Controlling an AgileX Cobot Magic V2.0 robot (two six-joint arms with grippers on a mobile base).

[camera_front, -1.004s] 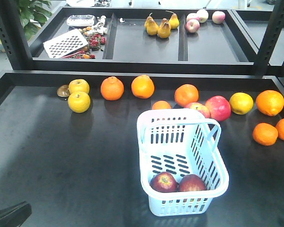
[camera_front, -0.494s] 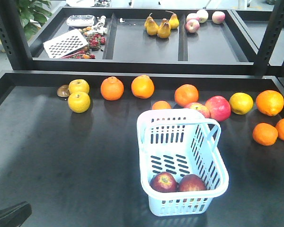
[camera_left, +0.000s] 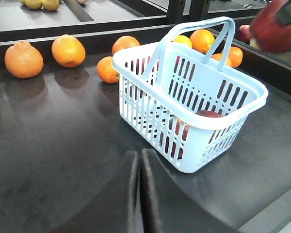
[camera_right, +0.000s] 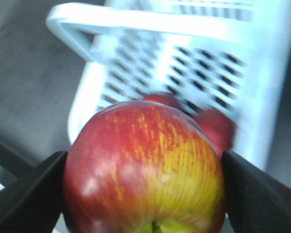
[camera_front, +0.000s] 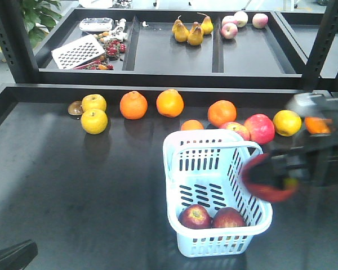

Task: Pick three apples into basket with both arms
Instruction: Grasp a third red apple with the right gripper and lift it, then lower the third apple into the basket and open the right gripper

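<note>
Okay, right pincer is clamped on the third apple, fingers pressing both flanks at its widest part. In the front view it's a motion-blurred red blob at mid-right of frame, over the basket rim's right edge. The other two apples sit touching each other at the basket's near end. Left pincer is at lower centre of its own view, pressed together, holding nothing, low over the desk beside the basket.

My read: the apple is firm, smooth, a bit slippery and bruises if dropped. The mid-girth grip looks right. The basket is light plastic and may slide if bumped.
</note>
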